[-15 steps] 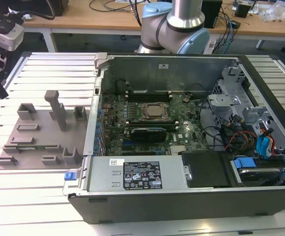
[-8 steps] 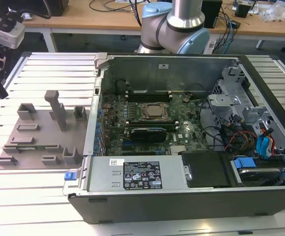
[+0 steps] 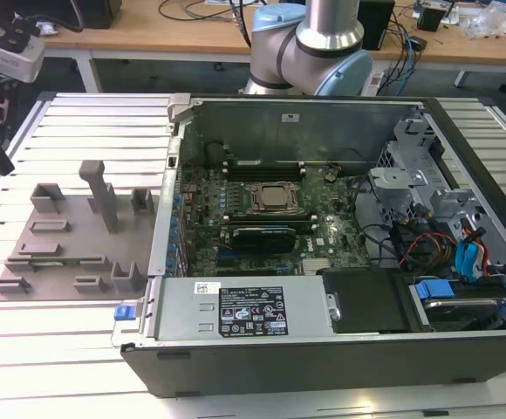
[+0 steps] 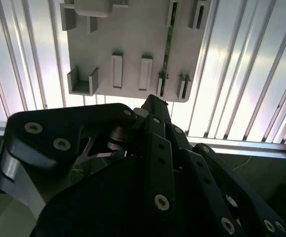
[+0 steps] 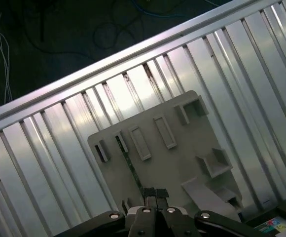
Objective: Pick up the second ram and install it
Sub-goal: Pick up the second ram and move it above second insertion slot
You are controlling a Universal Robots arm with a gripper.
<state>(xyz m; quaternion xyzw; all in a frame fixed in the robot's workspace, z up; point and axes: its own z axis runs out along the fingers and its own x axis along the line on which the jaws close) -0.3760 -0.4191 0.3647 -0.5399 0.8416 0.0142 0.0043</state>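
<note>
Second ram (image 4: pixel 167 49), a thin green board stick, stands on edge in a slot down one side of the grey holder plate (image 4: pixel 128 34), seen in the second wrist view, untouched. The gripper (image 5: pixel 156 193) hangs above that plate, over one end of the stick, jaws pressed together and holding nothing. To do this well, I'd say: square up along the stick's length and take it by the flat faces. The plate is matte moulded plastic with blocky ribs. The table (image 5: pixel 59 148) under it is ridged, shiny aluminium.
</note>
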